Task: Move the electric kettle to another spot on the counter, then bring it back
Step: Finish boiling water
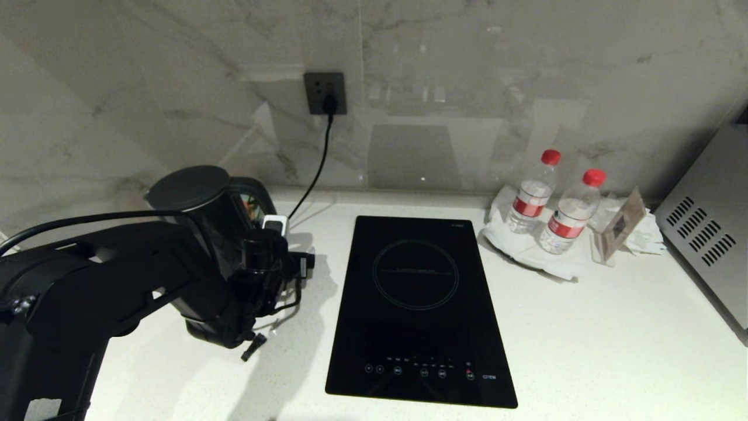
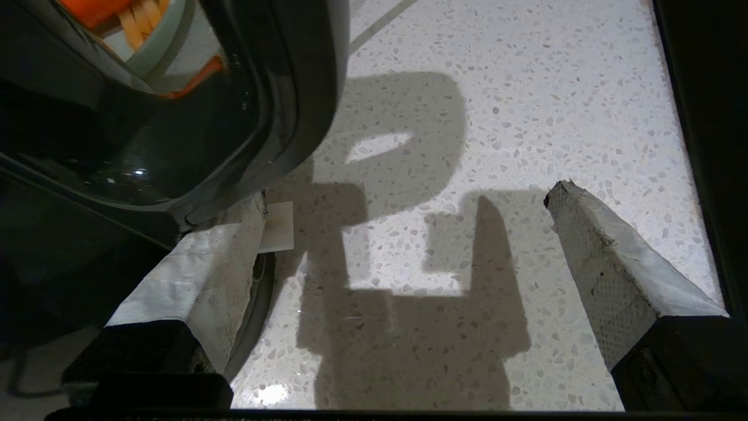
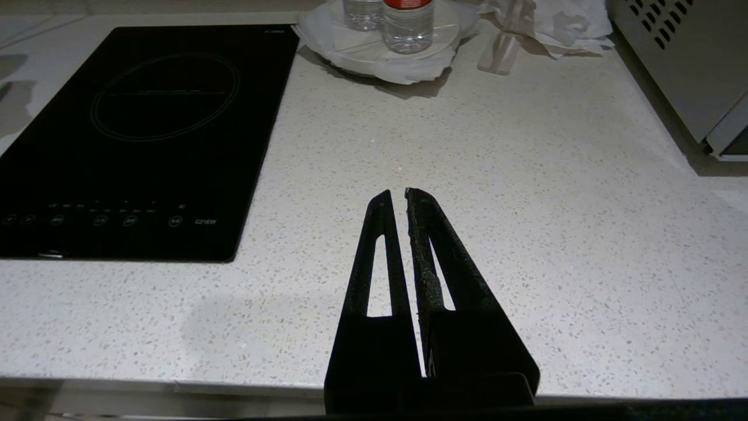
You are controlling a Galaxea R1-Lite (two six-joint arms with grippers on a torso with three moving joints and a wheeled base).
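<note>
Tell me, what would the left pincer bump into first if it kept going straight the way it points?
Probably the back wall: the left pincer is open, pointing nearly level, with the electric kettle beside one finger, not between them.

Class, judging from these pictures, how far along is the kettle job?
Done: the electric kettle stands on the counter, unheld. In hand: the left hand is open beside its handle, nothing between the fingers. Left: whether this precedes or follows the move can't be told. The right hand is shut, idle.
</note>
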